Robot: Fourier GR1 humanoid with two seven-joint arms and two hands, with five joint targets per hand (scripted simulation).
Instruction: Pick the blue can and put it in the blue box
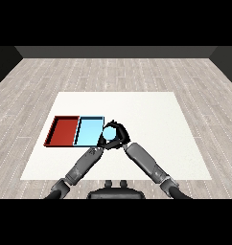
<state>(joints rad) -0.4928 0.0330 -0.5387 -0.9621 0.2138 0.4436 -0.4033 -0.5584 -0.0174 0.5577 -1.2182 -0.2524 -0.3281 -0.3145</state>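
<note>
While you scan from the biggest item down, note the grey plank floor [137,72] first, running back to a dark wall; the white worktop [151,119] sits on it and fills the middle of the head view.

On the worktop's left part lie 2 trays side by side, touching along their shared edge. The red tray [63,130] is the outer one, on the left. The light blue tray [89,131] is on its right, nearer the worktop's centre.

Both grey forearms come up from the lower corners and converge just off the blue tray's right edge. The left forearm [84,164] slants up and right; the right forearm [145,162] slants up and left.

The right robot hand [120,132] is curled round the blue can [110,133], black fingers arching over its top and right side. You see the can as a pale blue round face, sitting at the blue tray's right rim, overlapping that edge in this view. You cannot tell whether it rests on the worktop or is lifted.

The left robot hand [103,143] sits just below and left of the can, close against it. Its fingers are mostly hidden behind the can and the other hand, so you cannot tell how far they are open.
</note>
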